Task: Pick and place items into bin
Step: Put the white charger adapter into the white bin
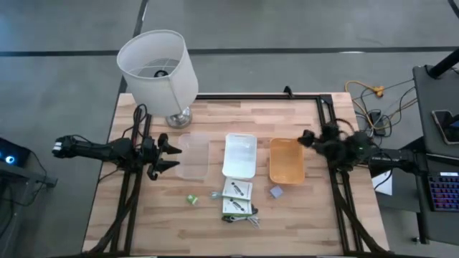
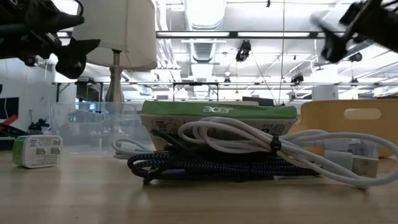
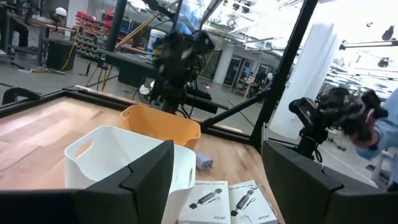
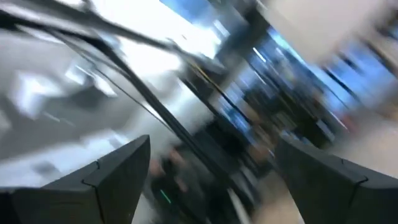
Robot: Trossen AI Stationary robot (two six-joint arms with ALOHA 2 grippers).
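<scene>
The items lie on the near middle of the table. They are two white packets [image 1: 236, 198] [image 3: 226, 201] lying tilted on the cables, a tiny green piece [image 1: 192, 199] [image 2: 37, 151], a grey-blue cube [image 1: 277, 191] [image 3: 204, 163] and coiled cables [image 2: 249, 149]. Three bins stand in a row: clear [image 1: 192, 156], white [image 1: 240, 155] [image 3: 118, 158] and orange [image 1: 287, 160] [image 3: 163, 124]. My left gripper [image 1: 174, 157] [image 3: 217, 155] hovers open beside the clear bin's left wall. My right gripper [image 1: 305, 138] [image 4: 211, 149] is open in the air by the orange bin's far right corner.
A white-shaded lamp [image 1: 159, 70] stands at the table's far left corner, behind the clear bin. Black frame rails [image 1: 251, 97] run along the table's far edge and both sides. Bare wood [image 1: 143, 222] lies near the front edge on either side of the items.
</scene>
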